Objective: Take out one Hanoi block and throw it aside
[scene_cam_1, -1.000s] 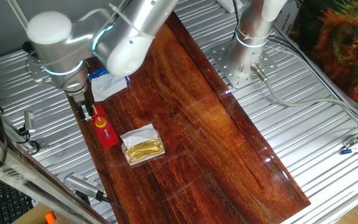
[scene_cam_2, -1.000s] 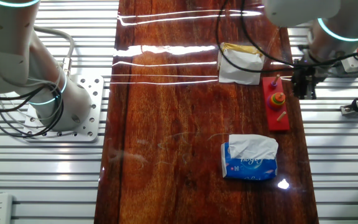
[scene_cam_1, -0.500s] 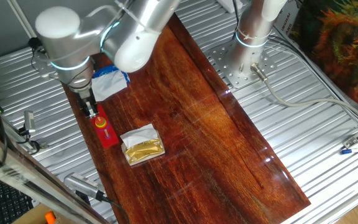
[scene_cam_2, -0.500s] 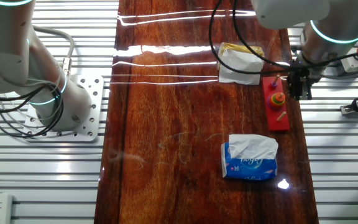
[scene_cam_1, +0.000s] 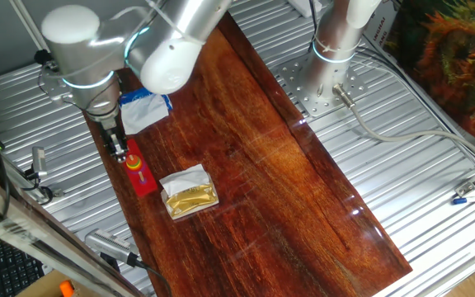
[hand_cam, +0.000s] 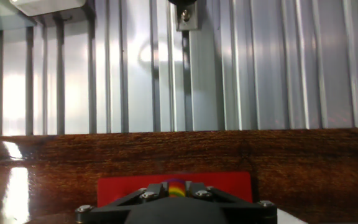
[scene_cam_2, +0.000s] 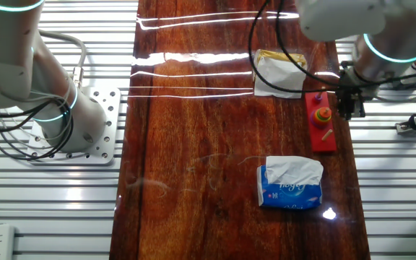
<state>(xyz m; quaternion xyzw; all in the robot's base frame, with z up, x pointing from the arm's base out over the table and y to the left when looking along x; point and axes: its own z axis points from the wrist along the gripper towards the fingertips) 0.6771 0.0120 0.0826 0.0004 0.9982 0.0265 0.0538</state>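
Our gripper (scene_cam_1: 119, 148), its jaw spread impossible to tell, hangs beside the middle of the red base (scene_cam_1: 141, 173), where the Hanoi block (scene_cam_2: 324, 113) sits stacked on a peg, tissue pack (scene_cam_2: 289, 183) nearby.

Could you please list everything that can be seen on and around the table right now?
Red base: one, red, long, with pegs, at the table's edge beside the tool.
Hanoi block: one small orange-red disc on the stack on the base's middle peg; its top shows rainbow-coloured in the hand view.
Tissue pack: one, blue and white, on the wooden table past one end of the base.
Wrapped packet: one, yellow and white, past the base's other end.
Second arm's base plate: one, silver, beside the table.
Tool: one, dark, next to the base; open or shut cannot be told.
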